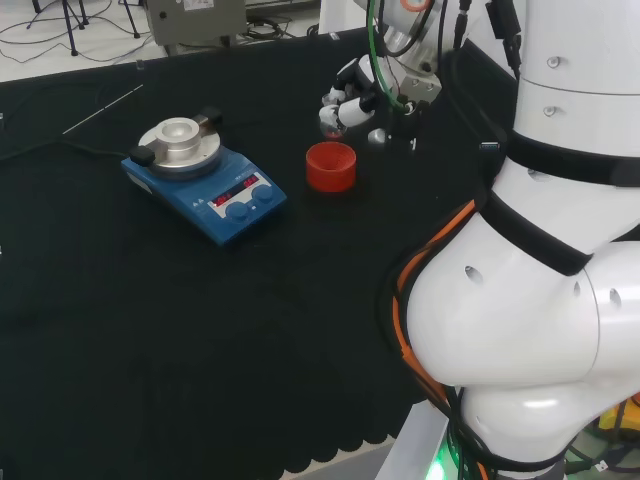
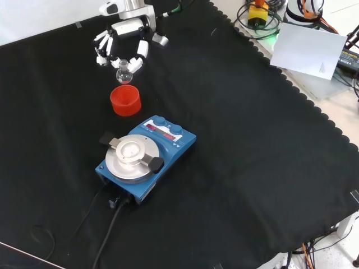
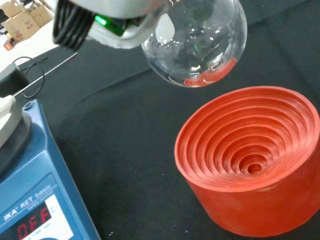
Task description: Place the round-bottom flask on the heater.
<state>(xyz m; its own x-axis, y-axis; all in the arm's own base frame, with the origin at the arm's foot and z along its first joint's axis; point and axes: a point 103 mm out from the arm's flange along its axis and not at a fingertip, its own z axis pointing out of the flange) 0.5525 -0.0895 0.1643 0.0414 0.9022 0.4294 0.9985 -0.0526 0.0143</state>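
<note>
A clear round-bottom flask (image 2: 124,73) hangs neck-up at the front view's upper left, above the cloth. The blue heater (image 2: 144,158), its round silver plate bare, sits mid-frame.

Clear flask (image 3: 200,45), red ribbed stand (image 3: 250,160), blue heater (image 2: 147,156) w/ silver top, black cloth (image 2: 252,168)

black cloth (image 2: 269,168) scalloped edge | pale floor (image 1: 60,50) | cardboard boxes (image 3: 22,17) behind

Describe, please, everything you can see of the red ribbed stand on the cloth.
The red ribbed stand is a short round cup of matte red material, its inside stepped in concentric rings down to a small centre. It sits upright and empty on the black cloth, beside the heater's control end. Nothing touches it; the flask hangs just above, apart.
</note>
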